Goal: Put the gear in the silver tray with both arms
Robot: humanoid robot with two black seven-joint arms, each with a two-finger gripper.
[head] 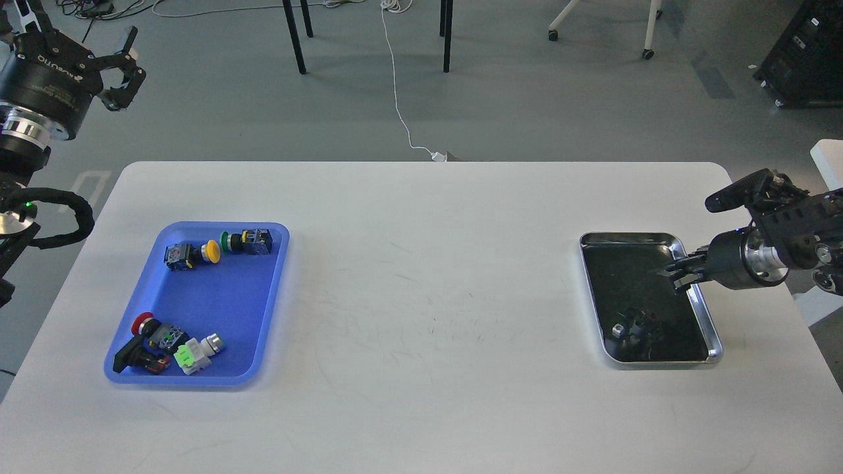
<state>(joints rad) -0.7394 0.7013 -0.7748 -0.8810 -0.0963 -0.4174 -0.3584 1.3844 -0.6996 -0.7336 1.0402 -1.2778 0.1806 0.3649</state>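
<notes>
The silver tray [714,342] lies on the right of the white table, its dark bottom showing a dim shape that may be a reflection. My right gripper [677,273] hovers over the tray's right side, pointing left; it is small and dark, so I cannot tell its fingers apart. The gear, several push-button switches, lies in a blue plastic tray [217,309] on the left: a yellow-capped one [209,250], a green-capped one [247,241], a red-capped one [142,324] and a white and green one [195,353]. My left gripper [130,66] is open and empty, raised beyond the table's far left corner.
The white table [421,296] spans the view. Beyond its far edge are chair legs [294,36] and a white cable [398,92] on the grey floor. A black case [803,59] stands at the far right.
</notes>
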